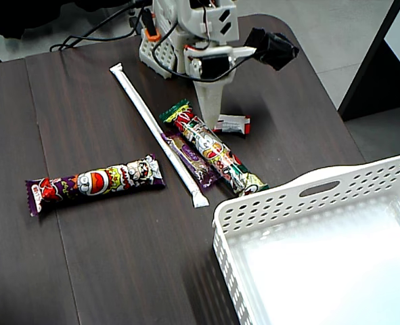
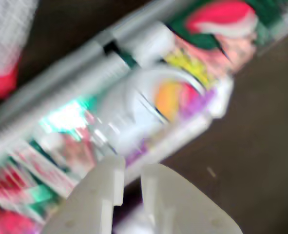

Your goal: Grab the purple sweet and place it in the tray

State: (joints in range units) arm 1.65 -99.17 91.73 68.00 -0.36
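1. The gripper [image 1: 210,120] points straight down into the cluster of sweets near the arm's base. In the wrist view the gripper [image 2: 131,168] shows its two pale fingers [image 2: 102,195] close together with only a thin gap. I cannot tell whether they are pinching anything.
2. Two sweets could be the target. The dark purple sweet [image 1: 194,162] lies wedged between the white stick [image 1: 156,128] and the green sweet [image 1: 213,149], touching or partly under both, just beside the gripper. The cartoon purple sweet [image 1: 95,183] lies alone on the table [image 1: 84,115], well apart to the left in the fixed view.
3. Handling, as a judgement:
   - Either sweet looks like a light, puffed stick in a glossy film wrapper. It is likely slippery and easily crushed.
   - A gentle pinch across the narrow width near mid-length should hold it level.
   - The flat crimped ends would probably slide out of the grip.
   - With the wedged sweet, the neighbours may be dragged along.
4. A small red sweet [image 1: 232,124] sits just right of the gripper in the fixed view.
5. The tray [image 1: 375,166] stands at the lower right, near the cluster, and its far side is cut off by the frame.
6. Hard to make out:
   - The wrist view is badly blurred, and only the small red sweet and the green sweet [image 2: 173,97] can be recognised there.
   - A purple tinge shows low between the fingers, but its source is unclear.
   - In the fixed view the fingertips hide the contact spot.
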